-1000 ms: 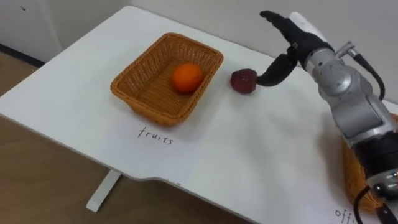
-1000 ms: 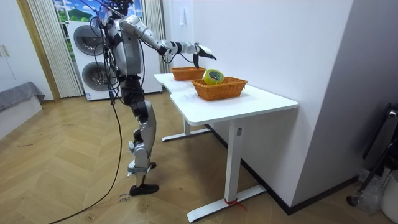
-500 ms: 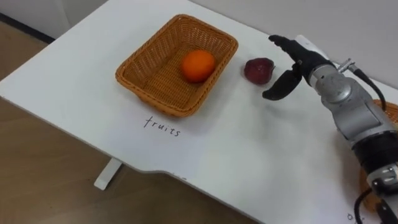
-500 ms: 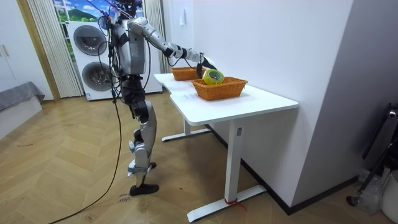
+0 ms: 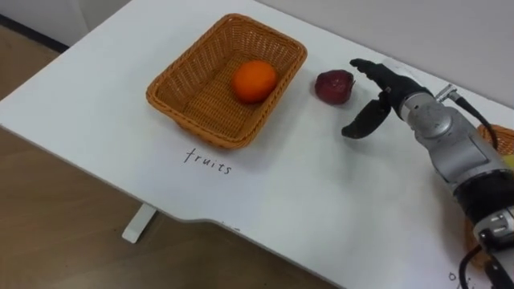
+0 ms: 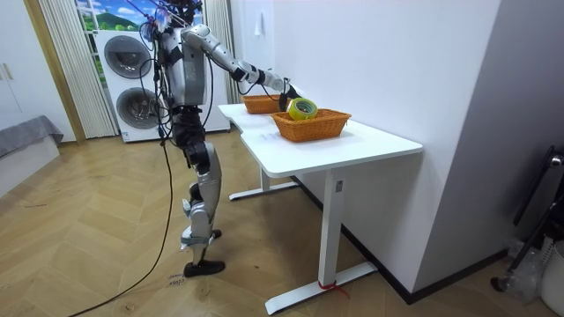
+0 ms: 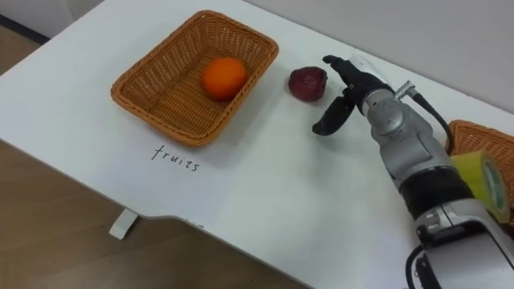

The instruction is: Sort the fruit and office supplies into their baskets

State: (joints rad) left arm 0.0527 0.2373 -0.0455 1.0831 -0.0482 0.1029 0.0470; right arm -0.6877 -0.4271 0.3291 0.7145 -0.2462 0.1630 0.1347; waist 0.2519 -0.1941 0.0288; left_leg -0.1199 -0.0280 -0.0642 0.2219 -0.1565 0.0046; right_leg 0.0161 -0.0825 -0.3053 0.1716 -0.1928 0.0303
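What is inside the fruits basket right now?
One orange lies in the basket; the rest of its floor shows bare weave. The spot beneath the orange is covered. The red fruit sits outside, on the table.

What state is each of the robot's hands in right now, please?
Right hand: open, holding nothing, beside the dark red fruit.
Left hand: cannot be told.
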